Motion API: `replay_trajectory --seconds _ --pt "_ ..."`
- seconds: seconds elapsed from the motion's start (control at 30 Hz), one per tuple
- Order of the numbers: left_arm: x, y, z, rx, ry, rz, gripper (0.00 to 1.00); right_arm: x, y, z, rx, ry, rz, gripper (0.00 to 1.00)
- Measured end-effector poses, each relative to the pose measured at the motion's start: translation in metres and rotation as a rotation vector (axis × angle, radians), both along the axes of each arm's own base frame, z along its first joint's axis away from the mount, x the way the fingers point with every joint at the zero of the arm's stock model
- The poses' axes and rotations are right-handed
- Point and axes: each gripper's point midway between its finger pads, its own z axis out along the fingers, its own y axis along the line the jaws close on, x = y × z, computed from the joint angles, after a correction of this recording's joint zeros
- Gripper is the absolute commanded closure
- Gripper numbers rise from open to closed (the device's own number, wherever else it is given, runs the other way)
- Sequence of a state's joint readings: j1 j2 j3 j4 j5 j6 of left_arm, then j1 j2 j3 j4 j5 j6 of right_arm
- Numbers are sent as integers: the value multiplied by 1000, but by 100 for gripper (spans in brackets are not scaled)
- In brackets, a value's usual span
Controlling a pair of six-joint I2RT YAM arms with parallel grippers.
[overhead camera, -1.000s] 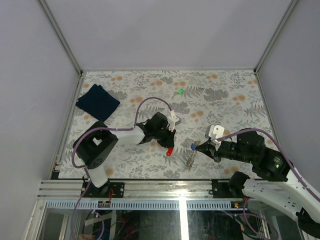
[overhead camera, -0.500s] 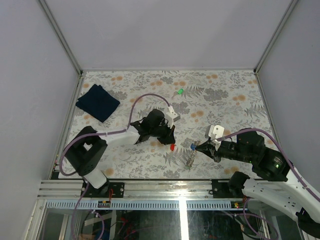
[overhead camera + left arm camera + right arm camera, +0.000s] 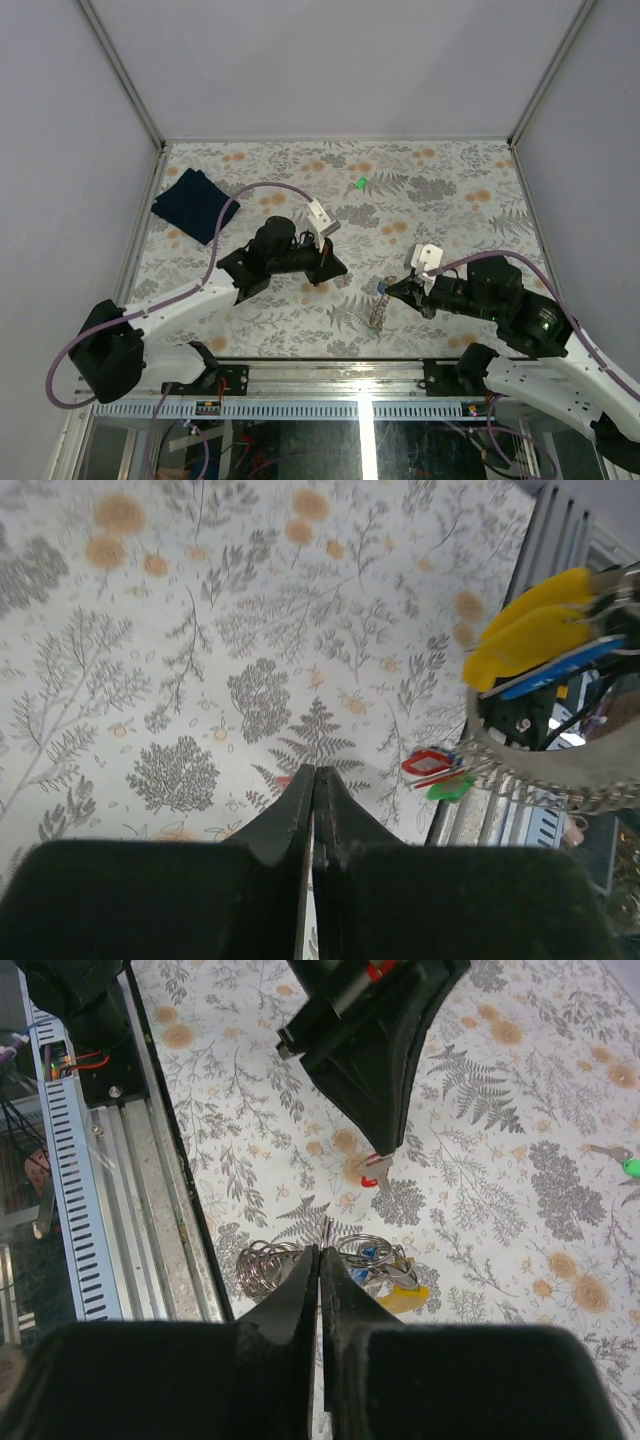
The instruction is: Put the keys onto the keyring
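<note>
My left gripper (image 3: 338,270) (image 3: 315,772) is shut, and the red key (image 3: 372,1167) hangs at its tip well above the table. A sliver of red (image 3: 284,778) shows beside its fingertip. The right gripper (image 3: 388,288) (image 3: 320,1252) is shut on the keyring (image 3: 365,1250) (image 3: 381,291), a silvery ring carrying a blue key (image 3: 372,1252) and a yellow key (image 3: 408,1298). The ring's chain (image 3: 262,1262) hangs in the air from the right gripper. The two grippers' tips are a short way apart. A green key (image 3: 360,183) (image 3: 630,1166) lies alone farther back.
A dark blue folded cloth (image 3: 195,205) lies at the back left. The metal rail of the table's near edge (image 3: 140,1210) runs close by the chain. Grey walls stand on three sides.
The left gripper closed on the red key and raised it off the table as its arm swung out. The right gripper edged slightly left with the keyring.
</note>
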State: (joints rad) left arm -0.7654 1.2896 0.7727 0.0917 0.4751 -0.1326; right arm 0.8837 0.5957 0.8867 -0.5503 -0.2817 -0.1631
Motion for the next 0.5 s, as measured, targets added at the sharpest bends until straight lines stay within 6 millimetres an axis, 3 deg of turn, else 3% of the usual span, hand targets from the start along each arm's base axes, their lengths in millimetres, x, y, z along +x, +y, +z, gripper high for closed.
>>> replay_trajectory --seconds 0.5 --pt "-37 42 143 -294 -365 12 99 17 39 35 111 -76 67 100"
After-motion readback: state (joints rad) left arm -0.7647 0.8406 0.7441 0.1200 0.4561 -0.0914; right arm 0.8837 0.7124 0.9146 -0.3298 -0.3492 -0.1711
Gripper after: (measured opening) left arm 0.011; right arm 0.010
